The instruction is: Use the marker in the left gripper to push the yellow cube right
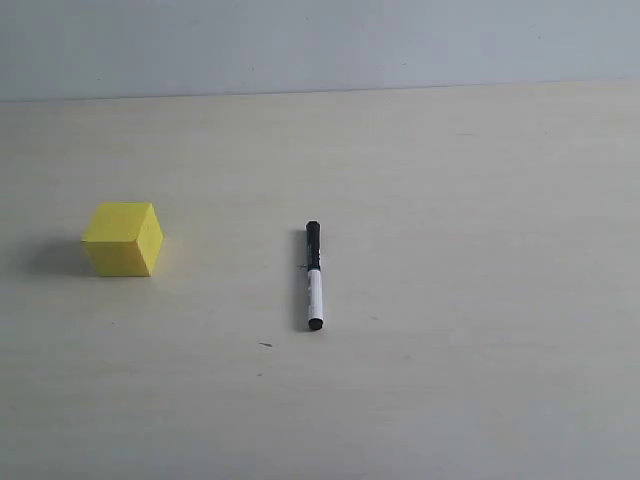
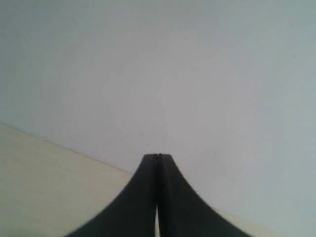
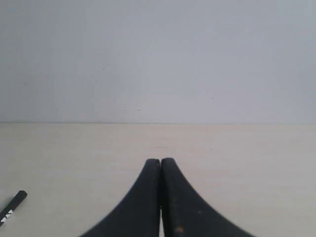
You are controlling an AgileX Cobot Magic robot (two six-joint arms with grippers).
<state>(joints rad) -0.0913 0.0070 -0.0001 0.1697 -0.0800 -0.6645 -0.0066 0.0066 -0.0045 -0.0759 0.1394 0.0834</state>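
Observation:
The yellow cube (image 1: pixel 122 239) rests on the table at the left of the exterior view. The marker (image 1: pixel 314 275) lies flat near the middle, black cap pointing away, white barrel toward the front; no gripper touches it. Neither arm shows in the exterior view. In the left wrist view my left gripper (image 2: pixel 158 157) is shut with nothing between its jaws, facing the grey wall. My right gripper (image 3: pixel 160 161) is also shut and empty above the table, and the marker's end (image 3: pixel 13 207) shows at the frame edge.
A pale wooden table (image 1: pixel 450 350) meets a plain grey wall (image 1: pixel 320 45) at the back. A small dark speck (image 1: pixel 265 345) lies in front of the marker.

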